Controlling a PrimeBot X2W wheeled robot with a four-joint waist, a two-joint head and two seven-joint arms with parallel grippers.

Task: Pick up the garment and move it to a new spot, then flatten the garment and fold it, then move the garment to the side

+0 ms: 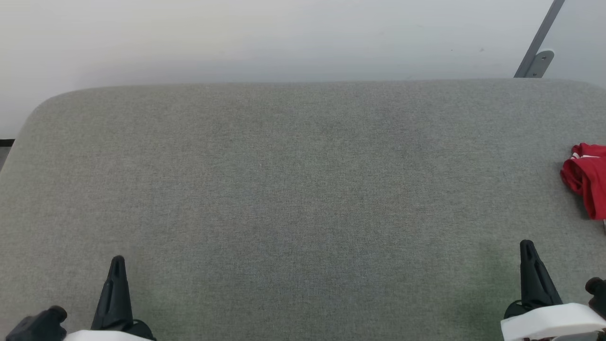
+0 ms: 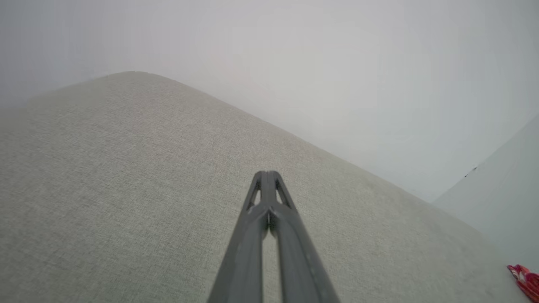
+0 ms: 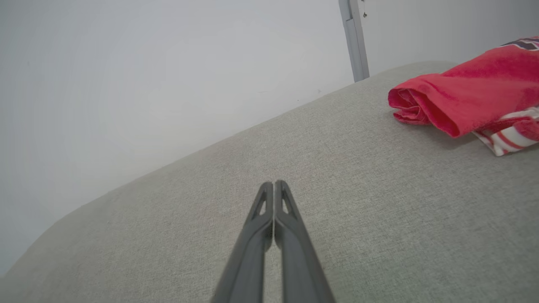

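The garment (image 1: pixel 586 177) is a bunched red jersey at the table's right edge, cut off by the head view's border. The right wrist view shows the garment (image 3: pixel 467 97) at the upper right, with red-and-white striped trim and a bit of dark print. A small red piece of the garment (image 2: pixel 524 280) sits at the lower right of the left wrist view. My left gripper (image 1: pixel 117 261) (image 2: pixel 266 174) is shut and empty at the near left. Shut and empty too, my right gripper (image 1: pixel 526 246) (image 3: pixel 274 183) stands at the near right, short of the garment.
The grey fabric-covered table (image 1: pixel 293 189) spreads wide before me, with a rounded far left corner. A pale wall rises behind it. A grey metal bar with a bracket (image 1: pixel 537 52) leans at the far right.
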